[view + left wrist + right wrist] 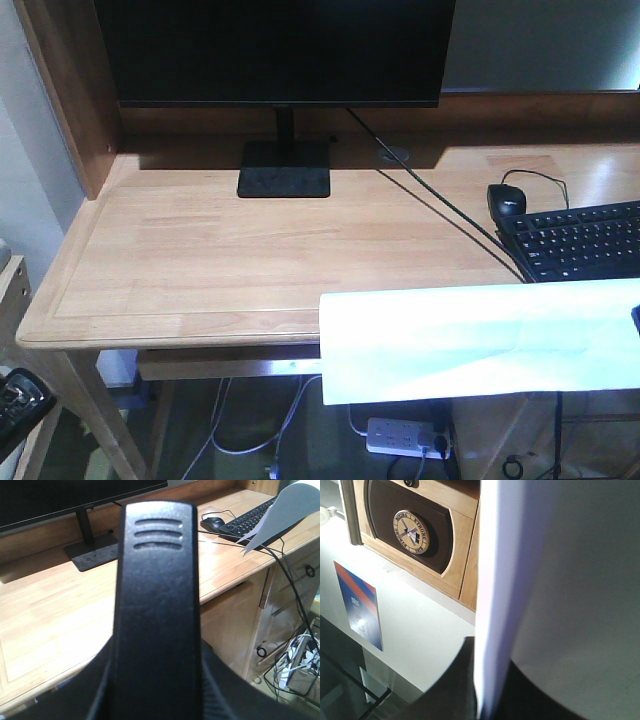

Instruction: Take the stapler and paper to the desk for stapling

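Note:
A black stapler (pixel 156 595) with three grooves at its tip fills the left wrist view. My left gripper (pixel 157 690) is shut on it, dark fingers (pixel 92 692) on both sides, and holds it in front of the wooden desk (pixel 45 615). A dark shape at the lower left of the front view (pixel 18 400) may be this gripper. A white paper sheet (pixel 480 340) hangs in the air before the desk's front right edge. It shows edge-on in the right wrist view (pixel 495 590), where my right gripper (pixel 490 695) is shut on it. It also shows in the left wrist view (pixel 292 507).
A monitor on a black stand (pixel 284 168) stands at the back of the desk (pixel 200 250). A black mouse (pixel 506 200) and keyboard (pixel 585 240) lie at the right, with a cable across the top. A power strip (pixel 400 436) lies on the floor below.

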Tool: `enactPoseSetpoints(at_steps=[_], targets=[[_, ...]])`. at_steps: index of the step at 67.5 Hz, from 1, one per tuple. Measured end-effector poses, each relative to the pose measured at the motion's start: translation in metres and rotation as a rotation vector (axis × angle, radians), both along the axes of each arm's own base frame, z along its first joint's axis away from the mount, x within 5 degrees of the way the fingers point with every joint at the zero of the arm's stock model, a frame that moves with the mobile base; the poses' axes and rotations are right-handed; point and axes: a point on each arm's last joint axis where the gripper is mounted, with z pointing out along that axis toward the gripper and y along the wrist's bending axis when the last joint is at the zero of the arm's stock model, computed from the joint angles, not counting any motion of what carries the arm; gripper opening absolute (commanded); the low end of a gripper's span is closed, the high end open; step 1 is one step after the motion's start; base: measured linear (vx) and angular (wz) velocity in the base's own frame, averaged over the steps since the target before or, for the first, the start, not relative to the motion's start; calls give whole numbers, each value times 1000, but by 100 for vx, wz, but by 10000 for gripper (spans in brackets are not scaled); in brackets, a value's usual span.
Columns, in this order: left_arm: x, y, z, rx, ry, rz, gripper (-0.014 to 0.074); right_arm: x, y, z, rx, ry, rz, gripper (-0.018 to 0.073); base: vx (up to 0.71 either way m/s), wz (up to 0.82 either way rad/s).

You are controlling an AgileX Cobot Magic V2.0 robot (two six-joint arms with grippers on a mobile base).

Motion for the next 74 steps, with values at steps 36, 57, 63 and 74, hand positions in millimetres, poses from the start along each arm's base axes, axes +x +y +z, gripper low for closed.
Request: enactPoseSetpoints(at_steps=[36, 57, 63, 74], targets=[[0, 0, 0, 0, 0, 0, -7, 0, 0, 0, 0, 0, 0, -8, 6, 0], [0, 0, 0, 0, 0, 0, -7, 0, 0, 0, 0, 0, 0, -8, 4, 1], [0, 0, 0, 0, 0, 0, -7, 0, 0, 0, 0, 0, 0, -8, 4, 1], [0, 0, 0, 0, 0, 0, -7, 0, 0, 0, 0, 0, 0, -8, 5, 1]])
